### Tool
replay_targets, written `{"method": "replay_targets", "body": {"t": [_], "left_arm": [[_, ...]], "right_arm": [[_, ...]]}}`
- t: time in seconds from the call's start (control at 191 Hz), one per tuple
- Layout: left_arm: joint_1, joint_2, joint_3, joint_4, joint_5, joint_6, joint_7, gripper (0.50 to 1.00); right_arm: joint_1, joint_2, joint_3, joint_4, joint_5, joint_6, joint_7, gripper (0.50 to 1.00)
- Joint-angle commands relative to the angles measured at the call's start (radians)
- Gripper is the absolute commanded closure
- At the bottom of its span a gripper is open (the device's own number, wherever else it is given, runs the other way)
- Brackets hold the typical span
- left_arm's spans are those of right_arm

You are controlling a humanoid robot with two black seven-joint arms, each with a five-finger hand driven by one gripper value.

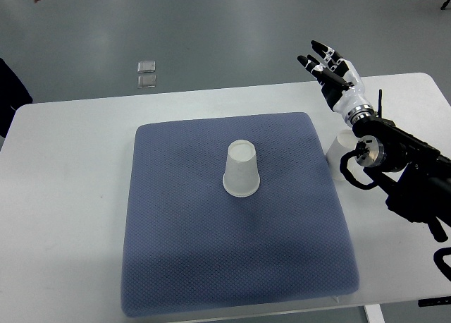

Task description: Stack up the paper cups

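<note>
A: Grey floor behind, and a white rectangular table [70,196] carrying a blue-grey quilted fabric mat [211,266]. Where are the cups?

B: One translucent white paper cup [241,169] stands upside down near the middle of the mat, untouched. A second white paper cup [340,148] sits on the table just off the mat's right edge, mostly hidden under the right arm's wrist, so I can't tell which way up it stands.

A: And the right robot hand [329,68]?

B: Raised over the table's far right edge, fingers [320,46] spread, holding nothing. The left one is out of view.

A: So the stacking hasn't begun?

B: I'd judge it's at the reach stage. Next it probably needs to lower to the hidden cup, close around it, then carry it over the centre cup.
</note>
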Motion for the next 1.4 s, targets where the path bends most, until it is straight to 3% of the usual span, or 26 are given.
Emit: {"method": "replay_targets", "body": {"t": [0.0, 1.154, 1.395], "left_arm": [[0.001, 0.000, -0.003, 0.000, 0.000, 0.000, 0.000, 0.500], [0.009, 0.000, -0.004, 0.000, 0.000, 0.000, 0.000, 0.500], [0.009, 0.000, -0.004, 0.000, 0.000, 0.000, 0.000, 0.500]], "right_arm": [[-0.002, 0.001, 0.000, 0.000, 0.000, 0.000, 0.000, 0.585], [0.015, -0.008, 0.012, 0.000, 0.010, -0.001, -0.005, 0.585], [0.035, -0.058, -0.008, 0.020, -0.032, 0.011, -0.005, 0.587]]}}
